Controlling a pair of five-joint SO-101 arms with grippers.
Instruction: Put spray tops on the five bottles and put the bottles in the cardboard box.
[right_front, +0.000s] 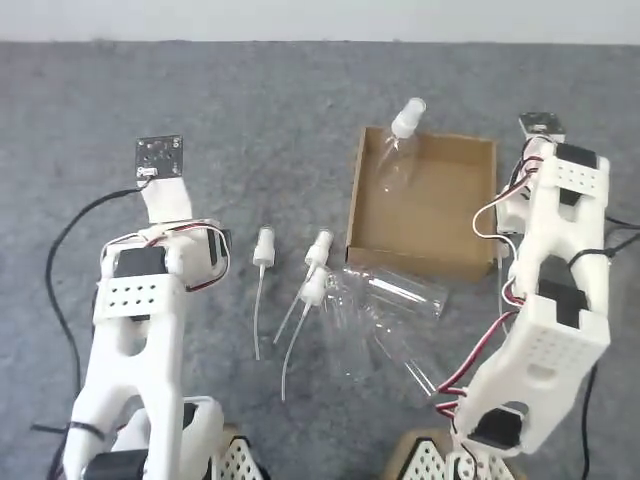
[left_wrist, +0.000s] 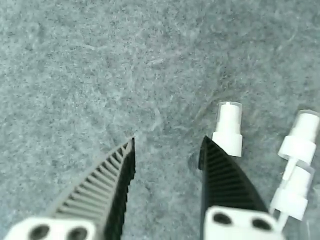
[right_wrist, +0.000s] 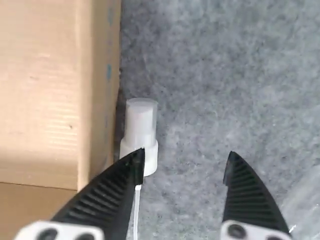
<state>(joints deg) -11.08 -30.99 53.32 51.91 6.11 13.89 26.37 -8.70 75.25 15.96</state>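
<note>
Hovering low over the grey counter (right_front: 250, 100) at the left, the left claw (left_wrist: 167, 145) gapes wide and holds nothing, with one finger just beside a white spray top (right_front: 264, 247). Right of it lie two more tops (right_front: 313, 289), their tubes trailing nearward. Clear bottles (right_front: 405, 290) lie on their sides against the near wall of the cardboard box (right_front: 420, 262). A capped bottle (right_front: 398, 155) leans in the box's far left corner. The right claw (right_wrist: 186, 155) is also spread wide and empty, beside a lone top (right_wrist: 140, 132) that lies against the box's outer wall.
</note>
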